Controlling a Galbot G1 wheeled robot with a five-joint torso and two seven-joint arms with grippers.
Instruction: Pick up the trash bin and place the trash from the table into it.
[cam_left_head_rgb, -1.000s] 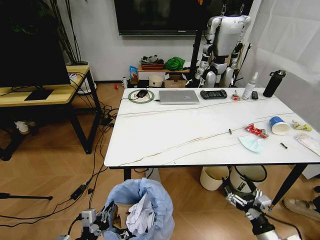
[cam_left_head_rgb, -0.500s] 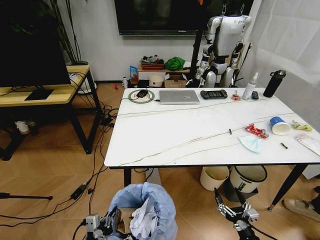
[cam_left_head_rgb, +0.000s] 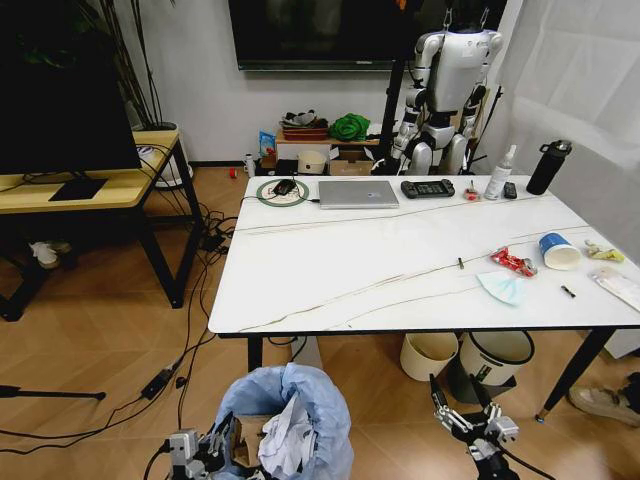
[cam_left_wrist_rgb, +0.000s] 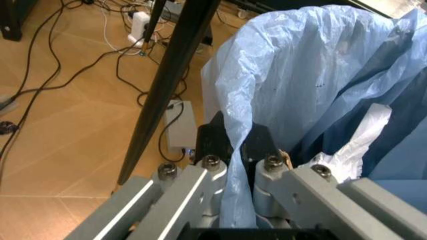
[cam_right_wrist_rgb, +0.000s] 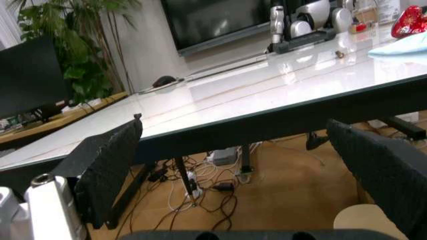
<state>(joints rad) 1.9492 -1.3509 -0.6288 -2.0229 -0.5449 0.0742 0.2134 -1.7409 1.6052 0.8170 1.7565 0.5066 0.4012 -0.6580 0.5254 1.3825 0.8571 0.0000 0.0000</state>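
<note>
Clamped by left gripper (cam_left_wrist_rgb: 237, 165) on thin blue liner of trash bin (cam_left_head_rgb: 285, 420) at bottom centre, right gripper (cam_left_head_rgb: 470, 420) spread wide and empty at lower right below table (cam_left_head_rgb: 330, 270): liner likely to slip or tear, dropping bin.

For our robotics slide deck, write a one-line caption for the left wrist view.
Left end effector shut on the trash bin, pinching its crinkly light-blue liner at the rim.
</note>
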